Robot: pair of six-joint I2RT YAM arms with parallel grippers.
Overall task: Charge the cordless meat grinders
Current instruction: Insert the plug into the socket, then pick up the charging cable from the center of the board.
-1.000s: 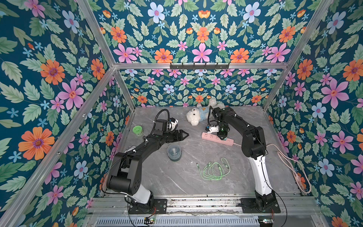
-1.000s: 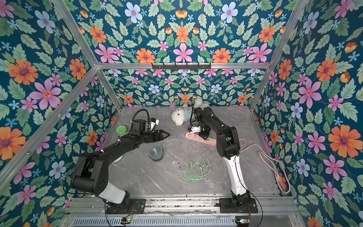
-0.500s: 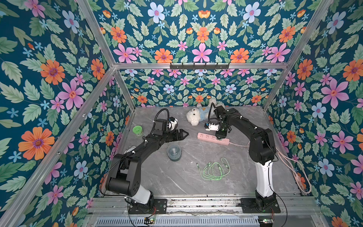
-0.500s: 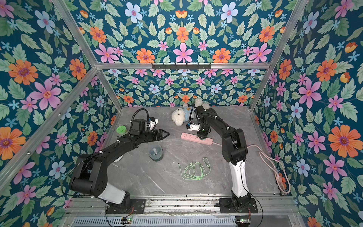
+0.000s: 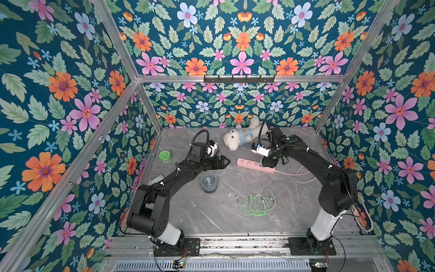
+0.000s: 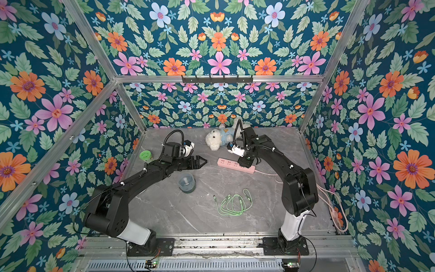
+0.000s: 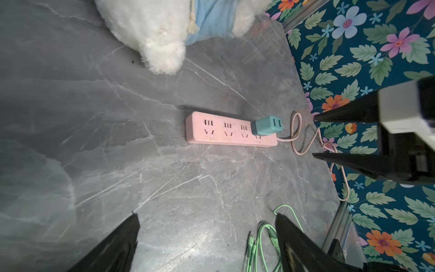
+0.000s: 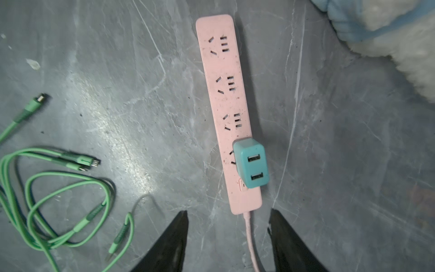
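In both top views my right gripper [image 5: 265,165] points down over the cord end of the pink power strip [image 5: 247,162], right of centre in the frame, and its body hides most of the teal USB adapter [image 8: 250,162]. Only the wrist views show the adapter plainly, plugged into the last socket with its two ports facing up. In the right wrist view my fingers [image 8: 174,235] stand partly spread, one on each side of the strip's cord, and grip nothing. My left gripper [image 5: 226,163] hovers at the centre of the frame with its jaws wide and empty, its tips aimed at the strip's free end but apart from it. The white round clock [image 5: 156,180], at the left edge of the desk [image 5: 211,216], is half hidden behind my left arm. The plush toy [image 5: 240,137], at the upper centre of the desk, is cut off in both wrist views. The meat grinder [image 5: 208,182] stands upright just below my left gripper in the frame, touching nothing and out of both wrist views. Its dome is on, and through it I see only a pale blur, so I cannot tell what it holds. The green-lidded jar [image 5: 165,156], at the upper left of the desk, is closed, and I cannot make out its contents. The green cable [image 5: 256,202] lies coiled at the lower centre of the frame, with all its plugs loose on the desk.
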